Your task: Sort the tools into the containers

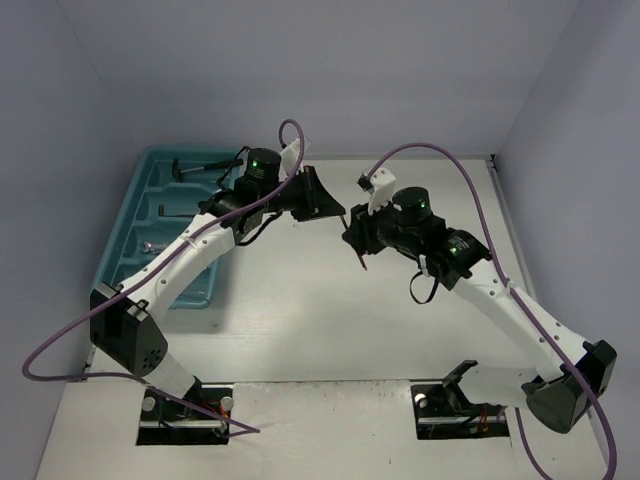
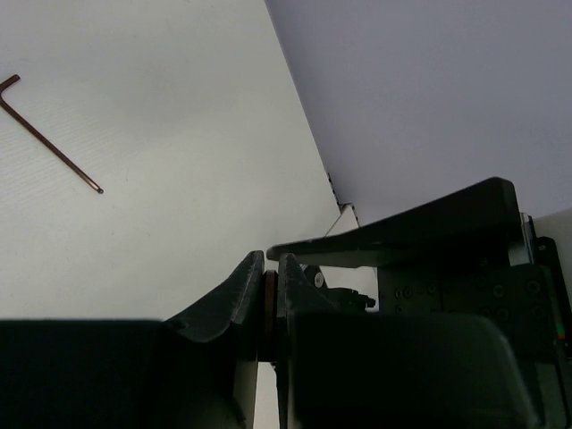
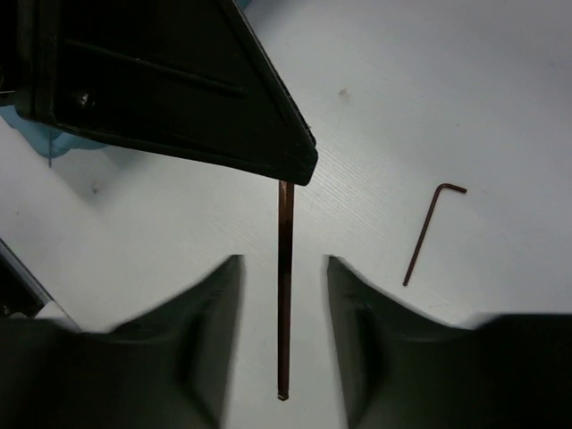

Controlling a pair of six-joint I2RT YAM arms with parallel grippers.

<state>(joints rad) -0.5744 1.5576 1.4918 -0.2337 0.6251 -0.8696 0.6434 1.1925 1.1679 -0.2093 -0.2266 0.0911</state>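
My left gripper (image 1: 335,208) is shut on a thin reddish-brown hex key (image 3: 285,295) and holds it above the table. The key's long shaft sticks out between the open fingers of my right gripper (image 3: 282,268) without touching either finger. In the left wrist view the key (image 2: 269,308) shows pinched between the left gripper's fingertips (image 2: 270,264). A second reddish-brown hex key (image 3: 429,234) lies on the table beside the right gripper; it also shows in the left wrist view (image 2: 49,134). The teal tray (image 1: 128,258) lies at the left, with a black-handled hammer (image 1: 200,167) in its far compartment and a silver wrench (image 1: 150,244) further forward.
The two grippers meet over the table's middle, right of the tray. The right gripper (image 1: 352,240) hangs just in front of the left one. Purple cables loop above both arms. Walls close the table at the back and both sides.
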